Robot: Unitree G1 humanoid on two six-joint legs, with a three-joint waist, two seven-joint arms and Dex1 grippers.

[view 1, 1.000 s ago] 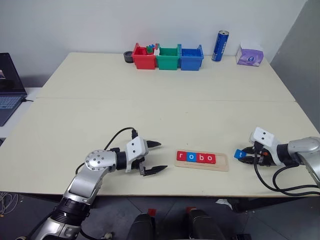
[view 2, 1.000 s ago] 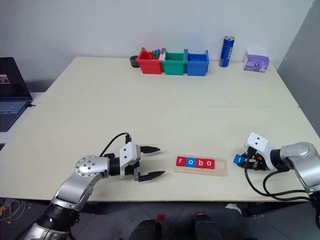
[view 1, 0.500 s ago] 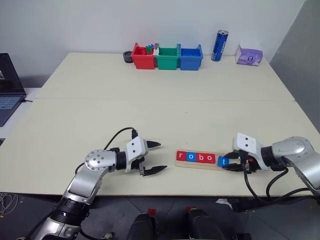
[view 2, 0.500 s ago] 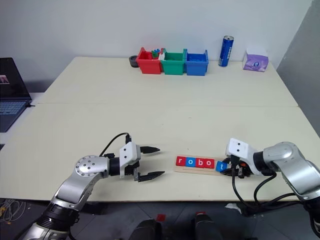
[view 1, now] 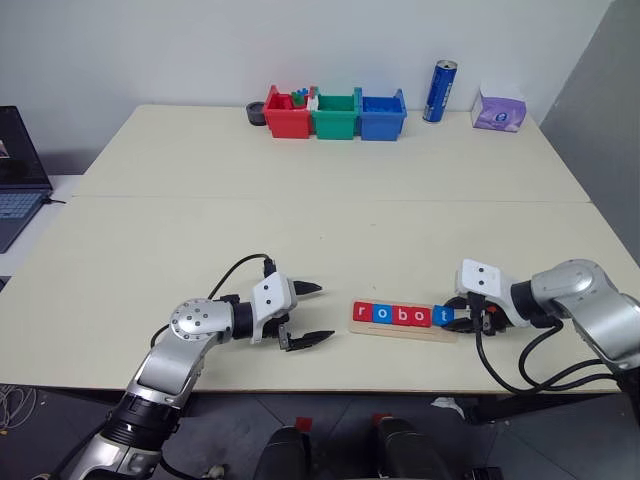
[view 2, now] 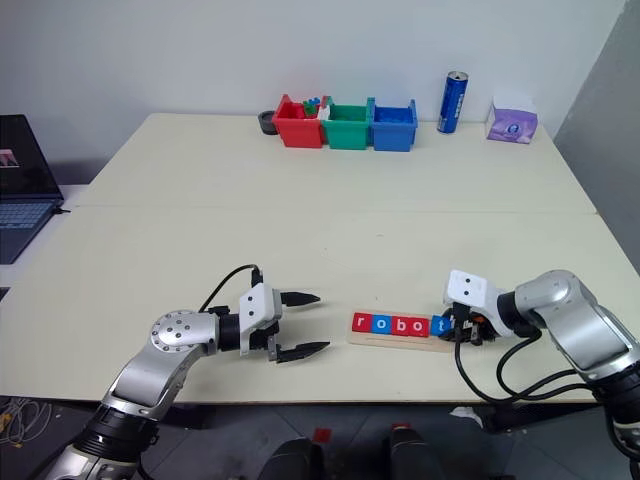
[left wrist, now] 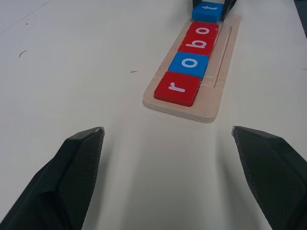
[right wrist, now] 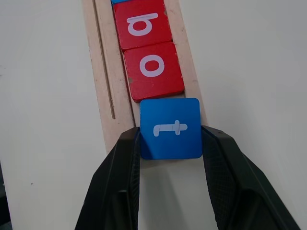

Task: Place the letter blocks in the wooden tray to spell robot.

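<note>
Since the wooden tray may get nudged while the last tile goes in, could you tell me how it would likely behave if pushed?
The wooden tray is a thin flat board lying flush on the table, so it would probably slide rather than tip. It looks stiff, not floppy. It seems light, so a sideways push from the t block in the right gripper might shift it, tiles and all.

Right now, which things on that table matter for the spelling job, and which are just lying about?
Job: five flat red and blue letter tiles; thin pale wooden tray; right gripper clamping blue "t" tile.

Lying about: red, green, blue plastic bins; blue can; tissue pack; laptop.
</note>
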